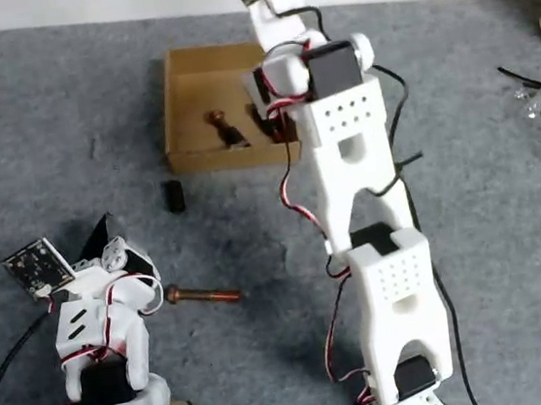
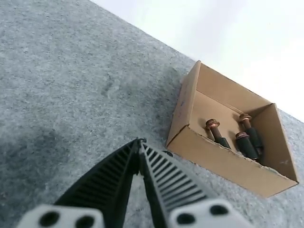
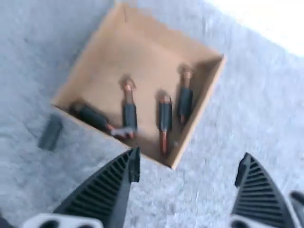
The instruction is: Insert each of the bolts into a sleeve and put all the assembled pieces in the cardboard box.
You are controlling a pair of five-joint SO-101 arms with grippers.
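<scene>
Four coppery sleeved bolts (image 3: 128,113) lie in the cardboard box (image 3: 142,50); ribbed left fingers (image 2: 116,178) pressed together empty, right fingers (image 3: 107,190) spread wide.

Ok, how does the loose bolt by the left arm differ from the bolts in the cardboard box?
The loose bolt is bare; the boxed bolts each carry a black sleeve. The loose bolt lies on the grey carpet beside the left arm; the boxed bolts lie inside the cardboard box. Both are copper-coloured and lying flat.
</scene>
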